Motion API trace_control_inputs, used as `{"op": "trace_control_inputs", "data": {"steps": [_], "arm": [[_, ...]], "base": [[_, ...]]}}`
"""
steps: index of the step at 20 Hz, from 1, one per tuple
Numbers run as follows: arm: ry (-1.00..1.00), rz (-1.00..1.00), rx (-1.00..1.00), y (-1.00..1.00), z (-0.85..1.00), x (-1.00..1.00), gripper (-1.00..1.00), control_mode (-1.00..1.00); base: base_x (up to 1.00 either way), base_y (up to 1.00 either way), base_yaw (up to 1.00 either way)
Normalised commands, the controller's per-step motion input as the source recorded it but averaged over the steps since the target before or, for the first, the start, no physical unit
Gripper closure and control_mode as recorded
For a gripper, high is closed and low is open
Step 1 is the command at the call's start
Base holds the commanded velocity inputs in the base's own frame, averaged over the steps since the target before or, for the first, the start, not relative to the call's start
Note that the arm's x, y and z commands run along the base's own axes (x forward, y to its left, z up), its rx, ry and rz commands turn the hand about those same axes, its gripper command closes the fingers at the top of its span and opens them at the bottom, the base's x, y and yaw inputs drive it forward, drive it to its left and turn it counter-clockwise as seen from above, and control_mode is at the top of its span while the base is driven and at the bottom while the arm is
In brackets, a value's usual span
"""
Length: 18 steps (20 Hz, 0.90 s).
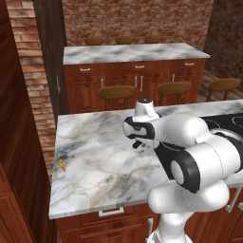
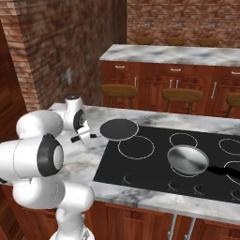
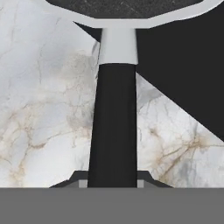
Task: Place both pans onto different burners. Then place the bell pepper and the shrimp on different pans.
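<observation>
My gripper (image 2: 83,137) (image 3: 112,181) (image 1: 137,144) is shut on the long black handle (image 3: 113,131) of the black pan (image 2: 118,129). That pan sits over the cooktop's far-left corner, just beyond a large burner ring (image 2: 136,147); whether it rests or hangs I cannot tell. The steel pan (image 2: 187,159) lies on a middle burner, its dark handle (image 2: 225,172) pointing right. Far to the left on the marble counter, the small orange shrimp (image 1: 61,164) lies near the edge. The bell pepper is out of view.
The black glass cooktop (image 2: 154,180) carries more burner rings (image 2: 183,139) toward the back and right. Wooden stools (image 2: 181,95) stand behind the counter, with a second marble island (image 1: 133,52) beyond. A brick wall (image 1: 33,71) runs along the left.
</observation>
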Motion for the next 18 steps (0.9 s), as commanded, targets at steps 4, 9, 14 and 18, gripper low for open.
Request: {"op": "trace_control_inputs", "data": {"steps": [4,9,14,18], "arm": [[0.01,-0.16,0.0,-0.37,0.0,-0.33,1.0,-1.0],[0.03,-0.07,0.0,-0.23,0.0,-0.09,1.0,-1.0],[0.06,0.0,0.0,-0.12,0.0,0.0,1.0,-1.0],[0.05,0.0,0.0,-0.11,0.0,0.0,1.0,-1.0]], "base": [[0.0,0.0,0.0],[0.0,0.0,0.0],[0.0,0.0,0.0],[0.0,0.0,0.0]]}}
